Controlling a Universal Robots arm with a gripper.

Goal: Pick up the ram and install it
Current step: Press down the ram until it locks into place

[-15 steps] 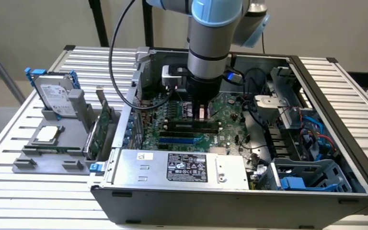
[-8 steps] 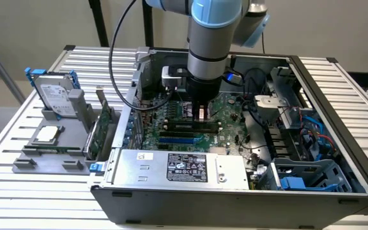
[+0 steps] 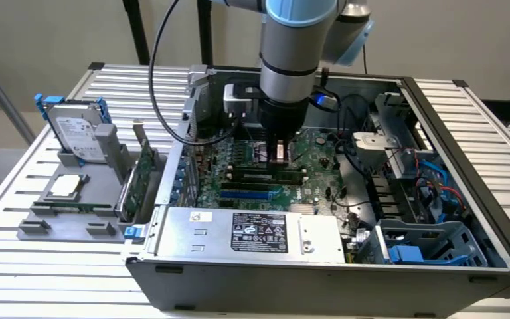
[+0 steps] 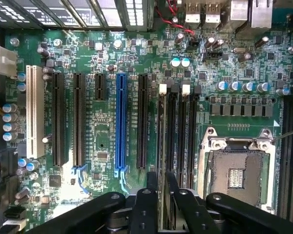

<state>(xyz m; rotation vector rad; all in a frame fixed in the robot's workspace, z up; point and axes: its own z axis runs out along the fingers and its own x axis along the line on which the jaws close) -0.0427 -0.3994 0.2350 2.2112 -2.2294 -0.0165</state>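
Holding ram (image 4: 162, 195), fingers (image 4: 151, 204) inside computer case (image 3: 432, 119)

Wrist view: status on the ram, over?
Gripper shut on ram, edge-on. Ram over memory slots, beside open processor socket. Nothing blocking.

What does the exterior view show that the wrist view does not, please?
Exterior view: the hard drive and silver chip on the tray beside the case, and the power supply. Wrist view: the open processor socket and a white slot. Both: the green board, its blue slot, and the gripper over the black memory slots.
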